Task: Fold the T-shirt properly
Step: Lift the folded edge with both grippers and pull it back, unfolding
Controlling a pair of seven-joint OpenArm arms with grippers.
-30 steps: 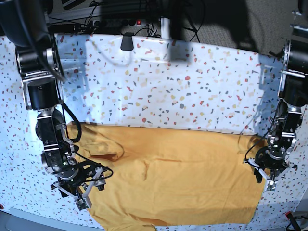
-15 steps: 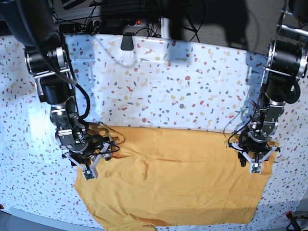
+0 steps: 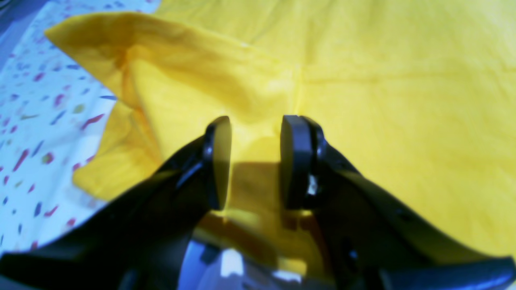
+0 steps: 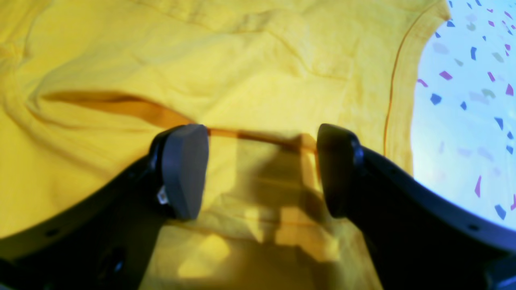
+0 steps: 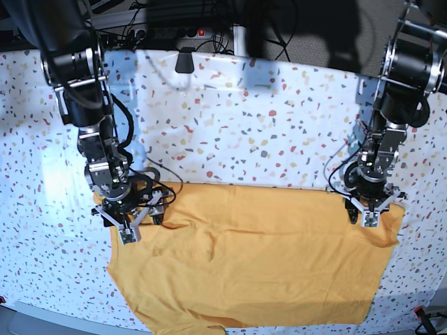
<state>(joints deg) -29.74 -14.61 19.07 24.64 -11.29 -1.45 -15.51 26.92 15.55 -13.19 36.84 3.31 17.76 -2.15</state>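
Speckled cloth (image 5: 244,132) covers the desk under the T-shirt (image 5: 258,258), spread flat for folding. Both the left gripper (image 3: 256,161) and right gripper (image 4: 262,169) hover agape over opposite far corners (nothing pinched), seemingly poised to grab.

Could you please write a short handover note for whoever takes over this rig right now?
Left claw: open, empty, over the far corner of the mustard yellow-orange short-sleeved T-shirt.
Right claw: open wide, empty, over the shirt's far corner on the other side, where the fabric is rumpled.
The shirt lies spread on the white speckled cloth, its far edge straight, as if folded over once.
Left: the remaining folds; neither claw has a grip on the fabric.
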